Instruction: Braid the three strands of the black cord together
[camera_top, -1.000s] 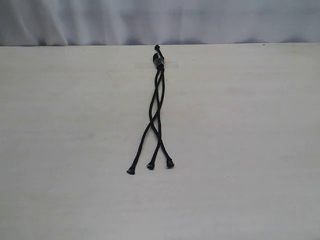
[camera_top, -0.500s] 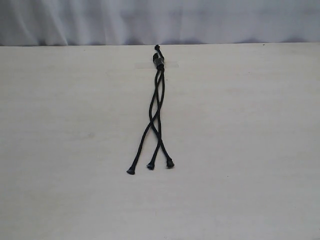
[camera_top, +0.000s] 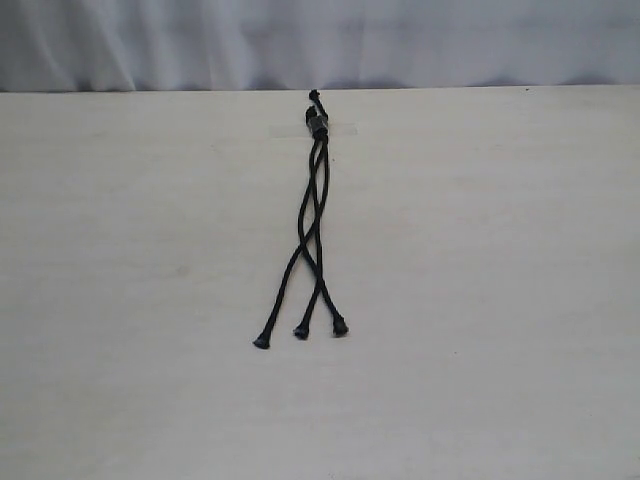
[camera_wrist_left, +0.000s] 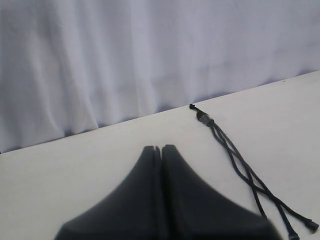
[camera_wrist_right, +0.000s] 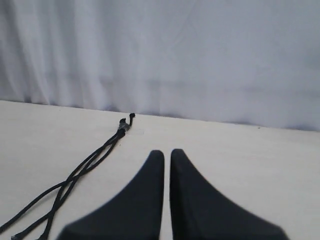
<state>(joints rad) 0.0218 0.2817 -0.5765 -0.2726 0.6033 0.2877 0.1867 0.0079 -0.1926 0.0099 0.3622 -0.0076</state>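
The black cord (camera_top: 318, 122) lies on the table with its knotted head at the far edge, under a strip of clear tape. Its three strands (camera_top: 312, 215) run toward the near side, cross each other loosely twice, and end in knobbed tips (camera_top: 300, 333) spread slightly apart. Neither gripper appears in the exterior view. In the left wrist view my left gripper (camera_wrist_left: 161, 148) is shut and empty, with the cord (camera_wrist_left: 235, 157) off to one side. My right gripper (camera_wrist_right: 167, 152) is shut with only a thin slit between its fingers, holding nothing, and the cord (camera_wrist_right: 90, 162) lies apart from it.
The pale table (camera_top: 500, 300) stretches wide on both sides of the cord. A white curtain (camera_top: 320, 40) hangs behind the far edge. The clear tape (camera_top: 342, 129) pins the cord's head to the table.
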